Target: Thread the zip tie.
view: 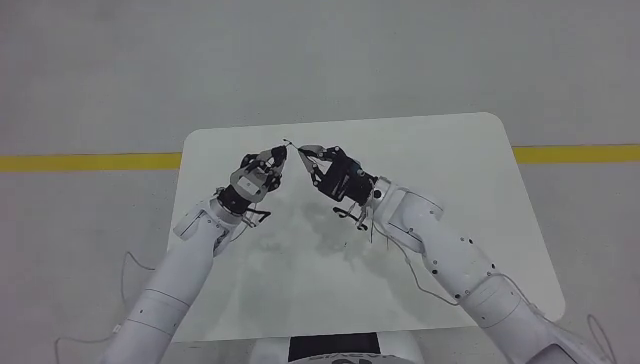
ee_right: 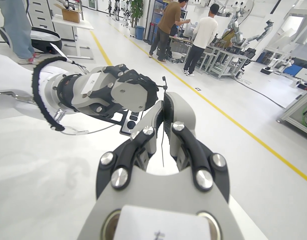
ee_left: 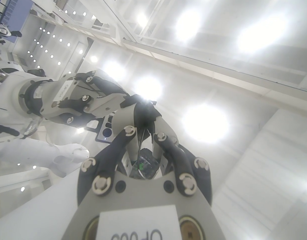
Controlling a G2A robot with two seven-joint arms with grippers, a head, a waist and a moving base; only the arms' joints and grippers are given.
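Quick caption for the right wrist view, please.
Right tool pinches the black zip tie, head end past its fingertips, left tool close beside it over the white table.

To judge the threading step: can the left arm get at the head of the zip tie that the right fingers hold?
Probably yes. The zip tie stands clamped in the right gripper, its head free above the fingers; the left gripper is right beside it, nothing between them.
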